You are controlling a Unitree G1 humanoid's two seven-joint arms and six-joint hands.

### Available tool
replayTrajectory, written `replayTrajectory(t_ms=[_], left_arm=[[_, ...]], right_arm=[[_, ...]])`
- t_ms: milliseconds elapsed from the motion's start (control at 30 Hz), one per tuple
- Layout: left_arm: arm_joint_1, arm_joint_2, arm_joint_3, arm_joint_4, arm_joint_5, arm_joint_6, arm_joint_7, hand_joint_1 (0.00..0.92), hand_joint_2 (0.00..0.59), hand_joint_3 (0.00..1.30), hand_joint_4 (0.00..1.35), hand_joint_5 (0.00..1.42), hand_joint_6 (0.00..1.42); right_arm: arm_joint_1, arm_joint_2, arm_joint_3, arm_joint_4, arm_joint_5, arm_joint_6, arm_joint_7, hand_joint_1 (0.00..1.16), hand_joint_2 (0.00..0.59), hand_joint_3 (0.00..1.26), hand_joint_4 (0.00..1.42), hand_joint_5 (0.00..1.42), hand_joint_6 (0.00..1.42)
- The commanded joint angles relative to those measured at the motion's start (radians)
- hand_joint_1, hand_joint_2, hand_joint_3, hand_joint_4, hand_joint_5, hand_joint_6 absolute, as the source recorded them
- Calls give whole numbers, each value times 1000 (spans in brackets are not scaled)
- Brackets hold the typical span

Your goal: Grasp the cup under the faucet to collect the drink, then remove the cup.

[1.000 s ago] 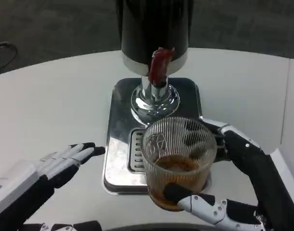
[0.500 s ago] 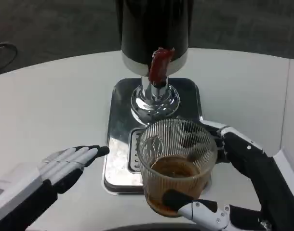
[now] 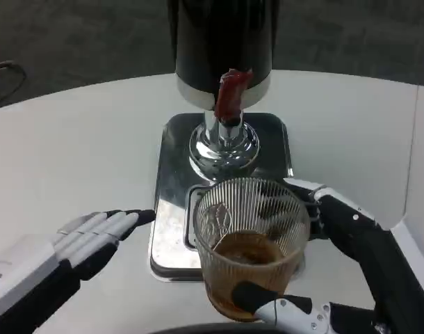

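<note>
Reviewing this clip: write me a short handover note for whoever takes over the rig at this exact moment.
Right hand: holds the ribbed clear cup, fingers behind it and thumb across its lower front.
Left hand: holds nothing, fingers stretched out flat over the table left of the drip tray.
Cup: holds brown drink in its lower part and is held in the air above the tray's front edge, nearer the camera than the dispenser's red tap handle.
Done: drink collected, cup gripped.
Left: carry the cup away from the tray and set it down.
</note>
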Motion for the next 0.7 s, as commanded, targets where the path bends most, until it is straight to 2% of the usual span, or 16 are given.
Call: replayTrajectory(t_ms=[33, 700], left_arm=[[4, 13, 8, 3, -15, 1, -11, 0, 98, 36, 0, 0, 0], [-13, 13, -1, 1, -24, 14, -16, 0, 97, 43, 0, 0, 0]], right_arm=[[-7, 6, 2, -42, 18, -45, 1, 832, 253, 689, 732, 793, 470], [-10, 0, -6, -58, 16, -54, 7, 839, 248, 699, 753, 811, 482]])
